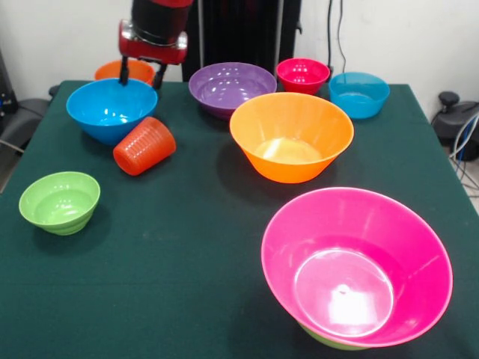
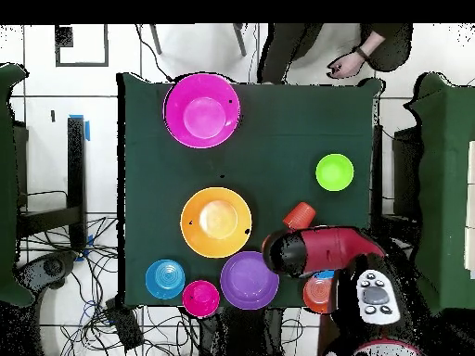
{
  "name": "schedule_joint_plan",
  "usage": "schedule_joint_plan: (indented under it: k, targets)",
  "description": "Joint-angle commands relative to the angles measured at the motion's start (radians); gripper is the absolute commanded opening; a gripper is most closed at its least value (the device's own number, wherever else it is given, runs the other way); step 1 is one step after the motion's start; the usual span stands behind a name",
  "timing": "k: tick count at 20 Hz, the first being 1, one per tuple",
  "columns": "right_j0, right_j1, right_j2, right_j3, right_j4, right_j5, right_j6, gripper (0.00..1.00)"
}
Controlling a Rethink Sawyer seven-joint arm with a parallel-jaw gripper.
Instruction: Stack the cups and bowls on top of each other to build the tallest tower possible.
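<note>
Cup (image 1: 144,146) tipped on its side on the table (image 1: 165,269), rim resting against the medium blue bowl (image 1: 111,109).

Cup's long axis runs slantwise, mouth toward the blue bowl, base toward the small green bowl. Claw (image 1: 141,72) hangs above that bowl's far rim w/ prongs apart, gripping nothing. Big pink bowl (image 1: 356,266) sits in a green one at the near edge (only a sliver of green shows); big orange bowl (image 1: 291,136) mid-table.

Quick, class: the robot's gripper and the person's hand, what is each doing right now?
Gripper: open, holding nothing, above the medium blue bowl.
Person's hand: at the table's edge, apparently holding nothing; open or closed cannot be told.
</note>
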Motion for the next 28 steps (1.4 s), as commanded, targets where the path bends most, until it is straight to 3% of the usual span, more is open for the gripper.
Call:
schedule_joint_plan:
  k: [1, 7, 11, 19, 28]
  targets:
    - [0.078, 0.012, 0.049, 0.081, 0.082, 0.012, 0.190, 1.00]
    - [0.146, 0.008, 0.021, 0.103, 0.137, -0.004, 0.217, 1.00]
    - [0.163, 0.050, -0.002, 0.072, 0.137, -0.029, 0.214, 1.00]
    - [0.154, 0.111, -0.034, -0.013, 0.087, -0.046, 0.178, 1.00]
    - [0.121, 0.099, -0.057, -0.033, 0.057, -0.052, 0.109, 1.00]
